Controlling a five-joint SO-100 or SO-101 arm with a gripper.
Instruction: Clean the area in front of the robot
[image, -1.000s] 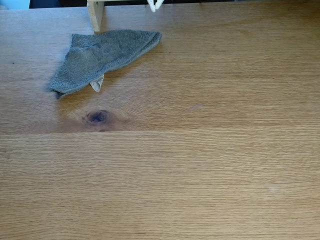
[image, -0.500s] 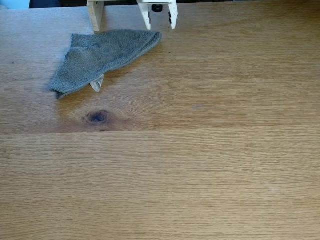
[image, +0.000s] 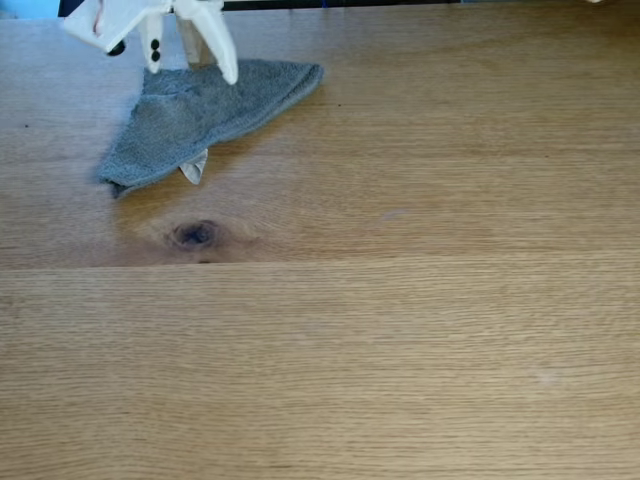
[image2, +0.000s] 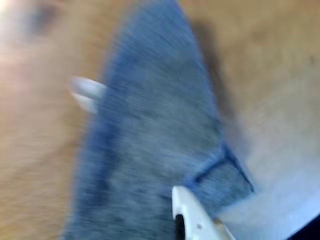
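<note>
Broadly, light-brown planked tabletop (image: 400, 330) bears one dark knot (image: 195, 234).

tabletop (image: 400, 340), fixed view: bare wood lay across the whole right side and all of the near half, with open passage everywhere there. a dark knot (image: 195, 235) sat flush in the grain, no obstruction.

obstacles, upper left of the fixed view: a grey cloth (image: 205, 115) lay crumpled flat, with a pale tag (image: 194, 167) sticking out at its near edge. a pale wooden post (image: 190, 45) stood upright at the far edge, just behind the cloth. the white gripper (image: 190, 68) hung over the cloth's far end, its fingers spread, taking up the room in front of the post.

wrist view, blurred: the cloth (image2: 150, 150) lay below, one white fingertip (image2: 192, 215) above it.
</note>
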